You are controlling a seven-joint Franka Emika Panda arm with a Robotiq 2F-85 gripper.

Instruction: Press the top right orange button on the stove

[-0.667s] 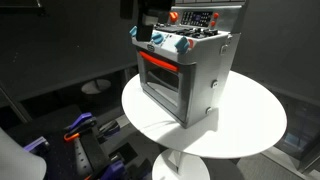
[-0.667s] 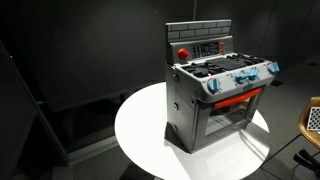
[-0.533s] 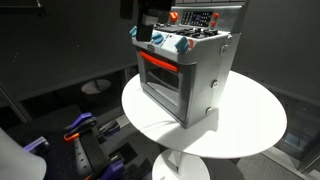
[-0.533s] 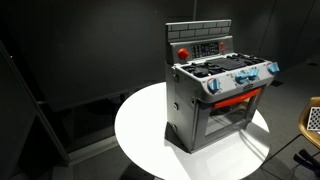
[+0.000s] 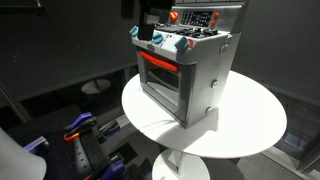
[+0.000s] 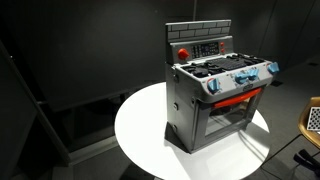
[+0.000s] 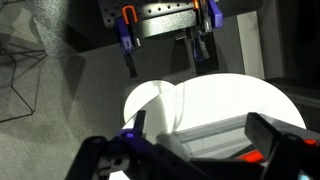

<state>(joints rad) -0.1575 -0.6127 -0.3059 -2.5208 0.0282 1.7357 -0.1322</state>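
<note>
The stove [image 5: 185,75] is a small grey toy oven with an orange-red front handle. It stands on a round white table [image 5: 245,125] and shows in both exterior views [image 6: 215,95]. Its dark back panel carries a red-orange button [image 6: 183,53] at one upper corner, also seen in an exterior view [image 5: 173,17]. My gripper [image 5: 148,25] hangs dark above the stove's front edge, apart from it. In the wrist view my gripper [image 7: 200,140] has its fingers spread wide and empty, with the stove's front door below them.
A stand with orange and purple clamps [image 5: 85,135] sits on the floor beside the table, and shows at the top of the wrist view [image 7: 160,25]. A wire-frame object [image 7: 20,60] lies on the floor. A tan round object [image 6: 312,120] is at the frame's edge.
</note>
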